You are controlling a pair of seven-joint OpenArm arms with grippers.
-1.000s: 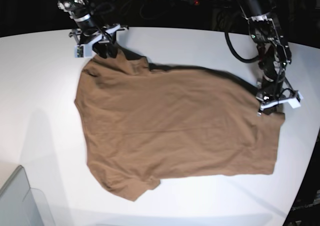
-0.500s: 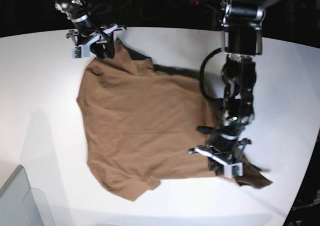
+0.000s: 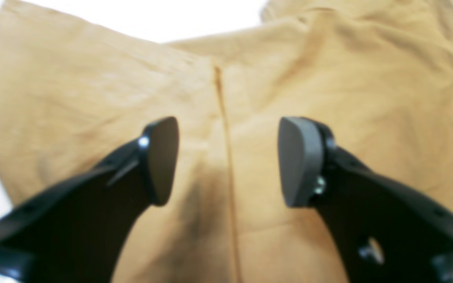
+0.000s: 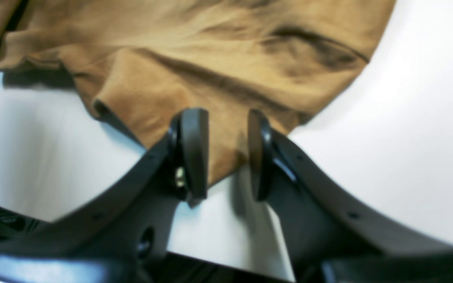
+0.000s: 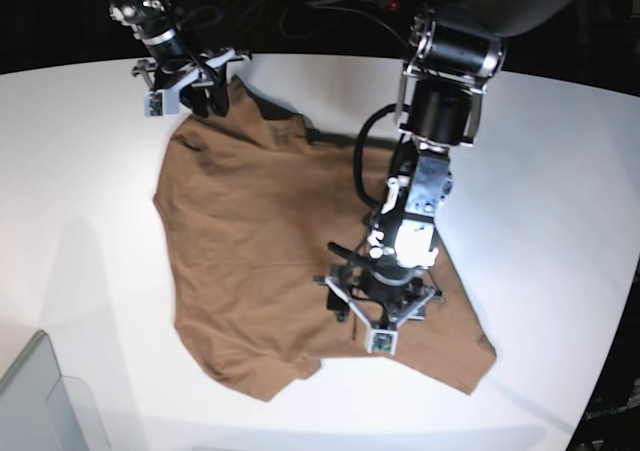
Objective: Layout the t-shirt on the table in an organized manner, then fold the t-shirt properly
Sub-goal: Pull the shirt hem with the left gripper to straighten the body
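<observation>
The brown t-shirt (image 5: 260, 251) lies spread on the white table (image 5: 80, 171), its right part drawn inward and lying as a flap at the front right. My left gripper (image 5: 380, 316) hovers low over the shirt's middle front. In the left wrist view that gripper (image 3: 226, 157) is open, with a seam of the t-shirt (image 3: 92, 98) running under the gap and nothing between the pads. My right gripper (image 5: 195, 91) is at the shirt's far left corner. In the right wrist view it (image 4: 226, 153) is part open over a tip of the t-shirt (image 4: 210, 51).
A clear grey bin (image 5: 35, 401) sits at the table's front left corner. The table's curved edge runs along the back and down the right side. The left arm's links and cable (image 5: 440, 101) reach over the shirt from the back.
The left arm swept from the table's right side to the shirt's middle front, dragging the right edge of the shirt with it, then opened its jaws. The right gripper stayed put.
</observation>
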